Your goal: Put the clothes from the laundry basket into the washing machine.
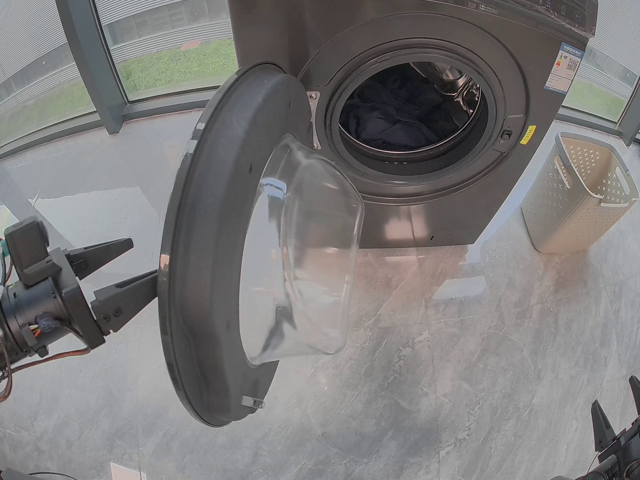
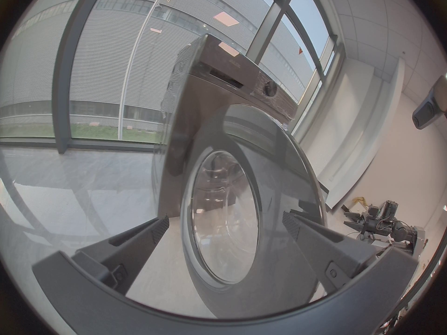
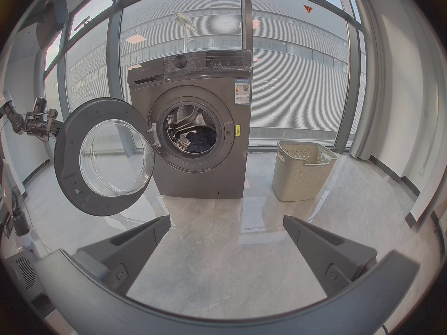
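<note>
Beside the outer rim of the washing machine door (image 1: pixel 200 268), the left gripper (image 1: pixel 143 259) gapes wide, holding nothing.

Right pincer (image 3: pixel 223 224) has fingers (image 3: pixel 135 245) spread wide over bare floor, and well ahead of it stands the washing machine (image 3: pixel 200 182) w/ door (image 3: pixel 70 164) swung open, dark clothes (image 3: pixel 201 141) in the drum, laundry basket (image 3: pixel 302 173) just beside the machine.
</note>
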You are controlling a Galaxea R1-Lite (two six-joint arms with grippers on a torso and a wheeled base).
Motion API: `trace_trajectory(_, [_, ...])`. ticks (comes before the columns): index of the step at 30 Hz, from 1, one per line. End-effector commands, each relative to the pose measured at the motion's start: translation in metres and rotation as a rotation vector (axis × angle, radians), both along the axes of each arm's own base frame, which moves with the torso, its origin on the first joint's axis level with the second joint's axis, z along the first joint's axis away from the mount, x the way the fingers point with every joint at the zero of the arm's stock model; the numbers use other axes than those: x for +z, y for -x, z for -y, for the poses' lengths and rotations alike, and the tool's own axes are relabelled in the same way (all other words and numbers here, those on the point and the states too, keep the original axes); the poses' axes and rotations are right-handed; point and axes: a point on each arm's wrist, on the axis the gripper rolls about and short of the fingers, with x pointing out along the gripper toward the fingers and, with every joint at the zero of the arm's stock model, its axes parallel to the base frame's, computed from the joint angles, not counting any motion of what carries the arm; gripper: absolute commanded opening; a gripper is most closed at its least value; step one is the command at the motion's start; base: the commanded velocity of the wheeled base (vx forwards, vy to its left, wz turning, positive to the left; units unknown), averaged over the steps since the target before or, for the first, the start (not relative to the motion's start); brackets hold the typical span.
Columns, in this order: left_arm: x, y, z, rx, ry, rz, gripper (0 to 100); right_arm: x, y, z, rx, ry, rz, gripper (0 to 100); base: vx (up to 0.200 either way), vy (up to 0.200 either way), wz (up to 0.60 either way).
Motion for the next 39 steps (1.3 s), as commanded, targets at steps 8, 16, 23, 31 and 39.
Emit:
trace_trajectory(8, [-0.005,-0.05,0.054,-0.099,-0.015,-0.035,100,-0.005,0.0,0.0,0.001,0.0,0.0,100,0.0,0.0,0.0])
trace_trajectory(16, [-0.002,-0.084,0.094,-0.114,0.009,0.006,100,-0.005,0.0,0.0,0.0,0.0,0.0,100,0.0,0.0,0.0])
trace_trajectory(23, [0.007,-0.102,0.123,-0.13,0.058,0.019,100,-0.005,0.0,0.0,0.001,0.0,0.0,100,0.0,0.0,0.0])
trace_trajectory(31, [0.019,-0.125,0.145,-0.137,0.109,0.071,100,-0.005,0.0,0.0,0.0,0.0,0.0,100,0.0,0.0,0.0])
trace_trajectory(39, [0.024,-0.157,0.169,-0.133,0.157,0.089,100,-0.005,0.0,0.0,0.0,0.0,0.0,100,0.0,0.0,0.0])
